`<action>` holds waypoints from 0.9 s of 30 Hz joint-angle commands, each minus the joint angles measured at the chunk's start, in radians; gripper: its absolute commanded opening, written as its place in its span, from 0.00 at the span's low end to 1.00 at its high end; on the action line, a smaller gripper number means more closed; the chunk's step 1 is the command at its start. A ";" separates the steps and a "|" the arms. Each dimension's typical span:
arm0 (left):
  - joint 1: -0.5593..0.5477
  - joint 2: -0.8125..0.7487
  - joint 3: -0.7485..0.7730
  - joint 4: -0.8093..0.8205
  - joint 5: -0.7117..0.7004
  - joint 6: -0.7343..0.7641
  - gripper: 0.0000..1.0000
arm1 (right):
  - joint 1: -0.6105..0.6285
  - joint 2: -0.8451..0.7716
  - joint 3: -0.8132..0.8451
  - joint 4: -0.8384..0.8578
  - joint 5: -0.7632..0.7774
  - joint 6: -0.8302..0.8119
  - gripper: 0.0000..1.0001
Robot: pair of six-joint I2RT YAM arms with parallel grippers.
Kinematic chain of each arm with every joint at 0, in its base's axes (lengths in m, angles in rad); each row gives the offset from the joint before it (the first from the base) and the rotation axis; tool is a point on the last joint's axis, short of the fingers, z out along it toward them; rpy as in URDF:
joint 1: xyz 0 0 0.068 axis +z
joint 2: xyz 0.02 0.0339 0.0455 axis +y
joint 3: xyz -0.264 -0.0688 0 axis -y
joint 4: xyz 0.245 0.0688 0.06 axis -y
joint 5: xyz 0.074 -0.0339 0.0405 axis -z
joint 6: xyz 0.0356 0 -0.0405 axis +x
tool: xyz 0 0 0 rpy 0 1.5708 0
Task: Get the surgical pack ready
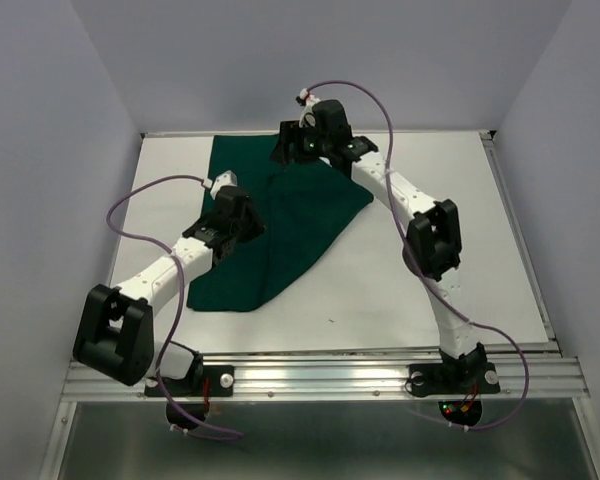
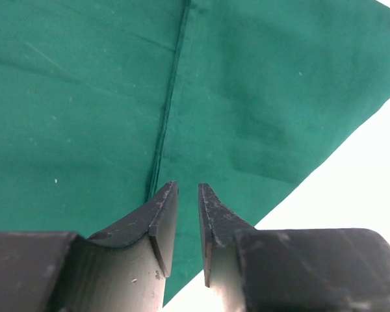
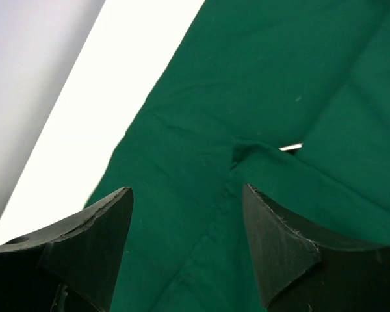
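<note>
The surgical pack shows only as its dark green cloth drape [image 1: 300, 230], lying folded and rumpled on the white table from the far edge toward the middle. My left gripper [image 1: 242, 222] hovers over the drape's left part. In the left wrist view its fingertips [image 2: 187, 187] stand a narrow gap apart with nothing between them, above a seam in the drape [image 2: 84, 97]. My right gripper [image 1: 285, 150] hangs over the drape's far edge. Its jaws [image 3: 185, 190] are wide open and empty above a crease in the drape [image 3: 279, 65].
The white table [image 1: 410, 290] is walled by pale panels at the left, back and right. An aluminium rail [image 1: 320, 375] with both arm bases runs along the near edge. The right arm's elbow [image 1: 435, 240] stands over the table's right half.
</note>
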 commanded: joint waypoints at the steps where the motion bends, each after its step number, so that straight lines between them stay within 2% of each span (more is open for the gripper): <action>1: 0.022 0.062 0.079 -0.034 -0.033 0.034 0.29 | 0.005 -0.226 -0.070 -0.069 0.185 -0.034 0.74; 7: 0.074 0.183 0.111 -0.030 -0.033 0.051 0.23 | 0.005 -0.455 -0.399 -0.069 0.334 0.030 0.76; 11: 0.077 0.279 0.134 -0.030 -0.015 0.047 0.08 | 0.005 -0.554 -0.564 -0.052 0.374 0.055 0.77; 12: 0.076 0.294 0.133 -0.027 -0.004 0.043 0.01 | 0.005 -0.597 -0.592 -0.052 0.384 0.058 0.77; 13: 0.074 0.317 0.133 -0.027 -0.001 0.035 0.00 | 0.005 -0.617 -0.639 -0.051 0.389 0.064 0.78; 21: 0.018 0.348 0.064 -0.013 0.007 -0.002 0.00 | 0.005 -0.787 -0.831 -0.038 0.450 0.124 0.79; 27: -0.053 0.362 -0.028 0.013 0.025 -0.049 0.00 | 0.005 -0.853 -0.904 -0.032 0.469 0.141 0.79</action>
